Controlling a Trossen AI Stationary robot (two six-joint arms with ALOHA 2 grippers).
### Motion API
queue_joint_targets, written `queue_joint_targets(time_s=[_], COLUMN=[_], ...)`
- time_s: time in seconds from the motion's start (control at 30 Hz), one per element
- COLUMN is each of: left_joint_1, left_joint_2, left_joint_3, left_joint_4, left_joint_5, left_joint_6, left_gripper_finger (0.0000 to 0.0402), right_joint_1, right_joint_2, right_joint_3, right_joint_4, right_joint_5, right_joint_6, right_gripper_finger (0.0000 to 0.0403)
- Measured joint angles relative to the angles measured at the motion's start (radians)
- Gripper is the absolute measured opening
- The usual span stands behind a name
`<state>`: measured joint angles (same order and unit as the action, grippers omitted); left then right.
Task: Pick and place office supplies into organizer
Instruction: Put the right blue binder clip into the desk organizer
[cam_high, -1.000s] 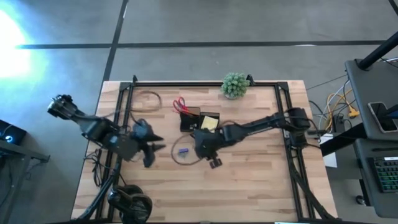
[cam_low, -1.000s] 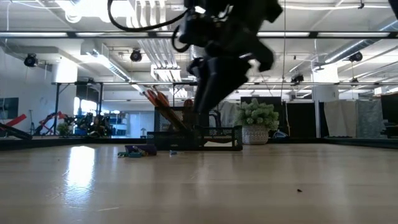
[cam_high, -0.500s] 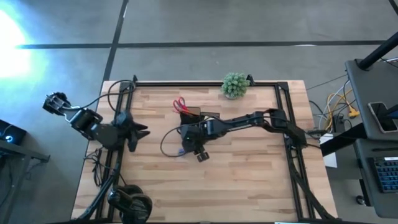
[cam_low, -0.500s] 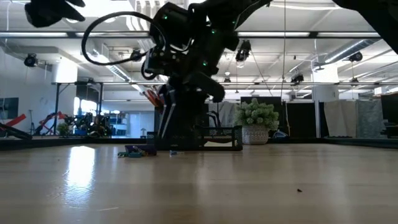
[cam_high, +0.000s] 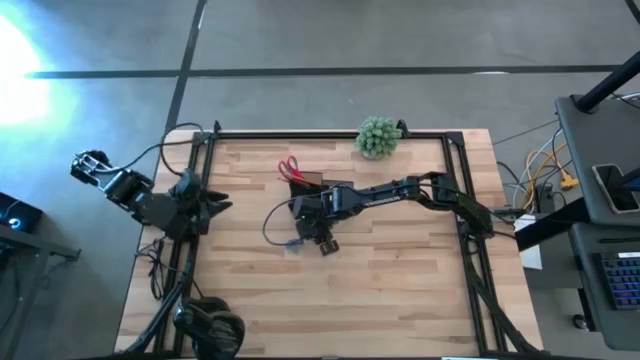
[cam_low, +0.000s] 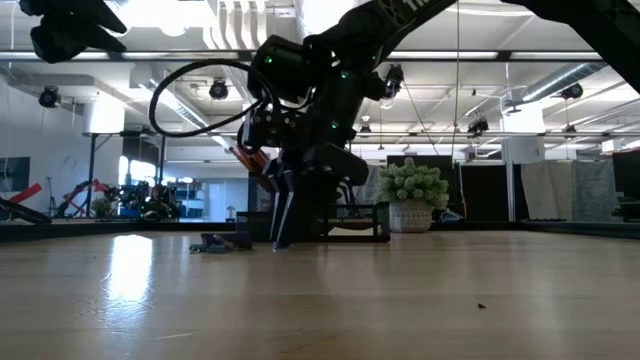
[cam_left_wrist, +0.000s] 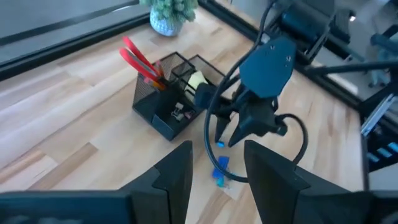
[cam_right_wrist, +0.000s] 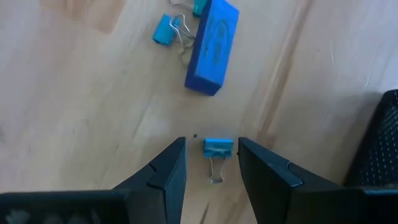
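From above, I see my right gripper (cam_high: 300, 243) low over the bench (cam_high: 400, 290), beside the black organizer (cam_high: 312, 186) holding red scissors (cam_high: 289, 168). My left gripper (cam_high: 215, 203) waits at the bench's left edge, fingers apart. In the right wrist view, my open fingers (cam_right_wrist: 161, 174) straddle a small blue binder clip (cam_right_wrist: 217, 149); a blue eraser (cam_right_wrist: 212, 46) lies nearby.

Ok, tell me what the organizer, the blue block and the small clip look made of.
Organizer: black metal mesh, going by its see-through grid walls. Blue block: matte, soft-edged, probably a rubber eraser. Small clip: glossy blue body with thin wire handles, likely painted metal.
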<state>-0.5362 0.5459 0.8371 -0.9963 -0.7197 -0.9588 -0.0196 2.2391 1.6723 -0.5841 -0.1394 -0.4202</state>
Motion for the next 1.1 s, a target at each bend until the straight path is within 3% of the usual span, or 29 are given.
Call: queue_joint_targets(time_s=[0.23,0.53,0.73,1.1], left_joint_1=[0.000,0.000,0.000,0.000], left_joint_2=[-0.083,-0.116,-0.114,-0.107], left_joint_3=[-0.032,-0.059,-0.059,-0.059], left_joint_4=[-0.010,-0.012,-0.017,-0.017], left_joint_5=[-0.024,-0.036,-0.046,-0.048], left_joint_6=[-0.003,0.005,0.014,0.053], left_gripper_finger=[0.0130,0.0130,0.0130,0.0130], right_joint_1=[0.000,0.000,0.004,-0.038], right_joint_2=[-0.002,-0.007,-0.012,-0.153], right_joint_3=[-0.042,-0.078,-0.064,0.076], right_joint_4=[0.090,0.123,0.087,0.069], right_joint_5=[-0.002,0.005,0.076,0.231], right_joint_6=[0.043,0.078,0.091,0.267], right_gripper_finger=[0.0125,0.0073,0.0033,0.0034])
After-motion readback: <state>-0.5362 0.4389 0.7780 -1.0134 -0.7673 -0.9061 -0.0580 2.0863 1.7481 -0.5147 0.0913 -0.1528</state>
